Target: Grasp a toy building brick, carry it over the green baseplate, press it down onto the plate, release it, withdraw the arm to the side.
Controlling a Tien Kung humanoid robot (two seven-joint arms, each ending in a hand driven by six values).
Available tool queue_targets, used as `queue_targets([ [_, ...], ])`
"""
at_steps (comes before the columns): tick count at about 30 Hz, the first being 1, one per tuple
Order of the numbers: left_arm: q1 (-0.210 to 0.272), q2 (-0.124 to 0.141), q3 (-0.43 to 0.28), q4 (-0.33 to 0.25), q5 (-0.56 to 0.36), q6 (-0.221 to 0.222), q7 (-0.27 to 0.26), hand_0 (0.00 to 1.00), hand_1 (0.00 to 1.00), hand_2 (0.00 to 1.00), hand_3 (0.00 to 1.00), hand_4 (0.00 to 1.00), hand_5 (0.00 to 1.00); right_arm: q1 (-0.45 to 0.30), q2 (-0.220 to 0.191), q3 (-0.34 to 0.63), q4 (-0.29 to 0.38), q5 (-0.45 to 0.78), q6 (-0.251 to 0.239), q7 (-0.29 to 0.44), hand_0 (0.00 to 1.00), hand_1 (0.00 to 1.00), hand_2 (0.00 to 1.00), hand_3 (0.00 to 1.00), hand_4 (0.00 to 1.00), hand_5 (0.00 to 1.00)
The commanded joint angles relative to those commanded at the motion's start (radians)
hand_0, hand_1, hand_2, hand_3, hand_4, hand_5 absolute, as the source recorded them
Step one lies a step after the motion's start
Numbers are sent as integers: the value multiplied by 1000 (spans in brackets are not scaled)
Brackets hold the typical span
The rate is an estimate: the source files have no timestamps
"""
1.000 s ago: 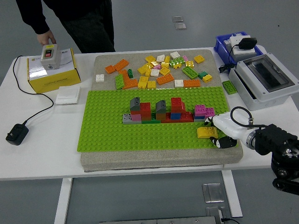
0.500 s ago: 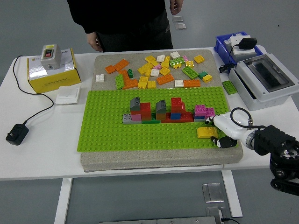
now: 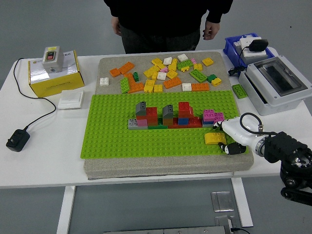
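White surface, green plate (image 3: 117, 139) on a grey mat. At the plate's right edge the right hand (image 3: 233, 138) curls around a yellow brick (image 3: 214, 138), low over the studs. Pressing, letting go and pulling away look left to do.

person (image 3: 165, 19) shifted right, behind table centre

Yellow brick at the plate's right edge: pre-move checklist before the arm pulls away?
1. Yellow brick over green baseplate: ok, at its right edge.
2. Brick pressed flush on the studs: cannot tell.
3. Right hand released: cannot tell, it sits against the brick.
4. Withdrawal path to the right: ok, bare table there; the grey box lies further back.
5. Brick structure apart from the hand: no, the fingers are right at its pink end.
6. Person clear of the plate: ok, hands at their sides.
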Motion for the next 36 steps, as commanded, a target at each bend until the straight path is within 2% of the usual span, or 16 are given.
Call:
queue_targets([
  [1, 0, 0, 0, 0, 0, 0, 0, 687, 637, 595, 688, 126, 585, 0, 0, 0, 0, -1, -1, 0, 254, 277, 634, 708, 611, 330],
  [7, 0, 0, 0, 0, -1, -1, -1, 687, 637, 595, 688, 126, 585, -2, 1, 1, 1, -6, -8, 1, 254, 277, 634, 708, 611, 330],
  [8, 0, 0, -1, 0, -1, -2, -1, 687, 639, 596, 688, 125, 585, -2, 1, 0, 0, -6, -8, 1, 252, 270, 543, 616, 608, 329],
  [13, 0, 0, -3, 0, 0, -3, -1, 687, 639, 596, 688, 125, 585, -4, 1, -1, 0, -7, -10, 3, 252, 270, 543, 616, 608, 329],
  [14, 0, 0, -3, 0, 1, -3, -1, 688, 638, 596, 687, 121, 586, -4, 2, -1, 0, -7, -10, 3, 245, 265, 510, 543, 606, 327],
  [19, -1, 0, -4, 0, 1, -4, -3, 688, 638, 596, 687, 121, 586, -4, 4, -3, -1, -9, -8, 3, 245, 265, 510, 543, 606, 327],
  [20, -1, 0, -5, 0, 2, -4, -3, 687, 638, 596, 687, 119, 587, -4, 4, -3, -2, -9, -8, 3, 241, 260, 487, 495, 597, 320],
  [36, -1, 1, -4, 0, -1, -2, -7, 686, 638, 599, 690, 126, 594, 2, -6, 8, 8, -13, -14, 1, 238, 261, 495, 533, 578, 310],
])
